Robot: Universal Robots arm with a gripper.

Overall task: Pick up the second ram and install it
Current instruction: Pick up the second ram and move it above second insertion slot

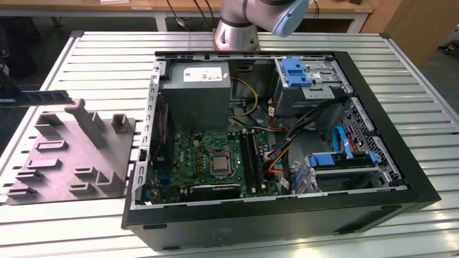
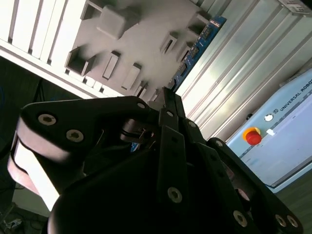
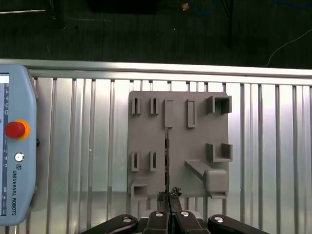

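Observation:
The second ram [image 1: 44, 97] is a long dark stick held level in the air at the exterior view's far left, above the back edge of the grey fixture plate [image 1: 72, 156]. My gripper [image 1: 6, 100] is shut on one end of it at the frame's edge. In the first wrist view the ram [image 3: 167, 156] shows edge-on as a thin dark line running out from the shut fingertips [image 3: 169, 199] over the fixture plate [image 3: 195, 146]. In the second wrist view its blue board [image 2: 195, 48] sticks out past the gripper [image 2: 163, 100].
The open computer case [image 1: 373, 204] lies on the slatted metal table [image 1: 107, 48], to the exterior view's right of the plate. Inside are the green motherboard [image 1: 193, 153] with black memory slots [image 1: 251, 156], a power supply [image 1: 193, 88] and blue drive brackets [image 1: 298, 72]. A teach pendant [image 3: 14, 146] lies beside the plate.

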